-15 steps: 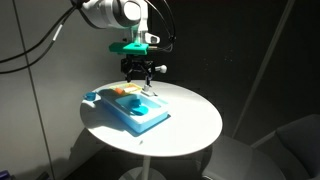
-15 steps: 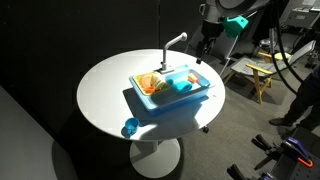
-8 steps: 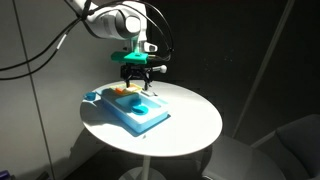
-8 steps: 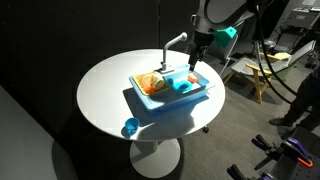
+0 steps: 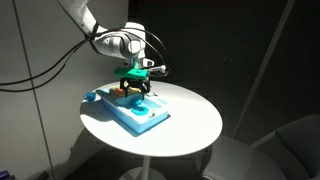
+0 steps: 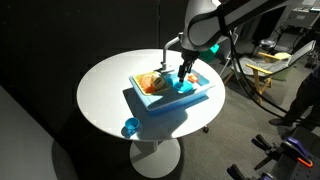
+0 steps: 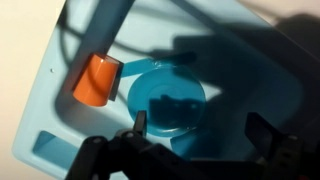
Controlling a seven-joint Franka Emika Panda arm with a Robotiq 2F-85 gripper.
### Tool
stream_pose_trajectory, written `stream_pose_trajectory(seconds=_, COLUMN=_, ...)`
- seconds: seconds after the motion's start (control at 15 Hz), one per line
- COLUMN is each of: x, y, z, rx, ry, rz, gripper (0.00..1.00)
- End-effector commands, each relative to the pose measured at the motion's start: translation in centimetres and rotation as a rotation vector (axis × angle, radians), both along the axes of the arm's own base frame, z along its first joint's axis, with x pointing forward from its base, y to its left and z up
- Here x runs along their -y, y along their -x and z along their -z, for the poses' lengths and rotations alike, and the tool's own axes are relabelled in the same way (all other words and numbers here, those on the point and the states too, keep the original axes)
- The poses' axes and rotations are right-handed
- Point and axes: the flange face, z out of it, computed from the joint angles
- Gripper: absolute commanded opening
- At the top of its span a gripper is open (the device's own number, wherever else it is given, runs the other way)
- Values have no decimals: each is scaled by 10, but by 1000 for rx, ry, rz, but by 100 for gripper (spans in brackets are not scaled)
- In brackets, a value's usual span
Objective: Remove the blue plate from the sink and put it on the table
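- My claw (image 7: 200,132) hangs spread wide and empty, low over the basin.
- The small round cyan-blue toy plate (image 7: 165,100) lies flat in the light-blue plastic sink tray (image 7: 270,70), beside an orange-and-white piece (image 7: 97,78).
- I'd straddle the plate's rim, then close gently; a flat plate offers little to pinch.
- The wrist points straight down over the round white tabletop (image 6: 105,90).
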Motion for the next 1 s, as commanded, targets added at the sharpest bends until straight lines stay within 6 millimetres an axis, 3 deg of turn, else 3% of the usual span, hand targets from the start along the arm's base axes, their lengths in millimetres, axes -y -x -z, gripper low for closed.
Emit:
stream_pose_trajectory(seconds=0.0, x=-5, y=-15, z=15, rx=-5, ry=-7, rz=-39, gripper=100)
stream_pose_trajectory(seconds=0.93, x=-8, y=-26, z=48, rx=-35, ry=3, rz=-49, gripper=100)
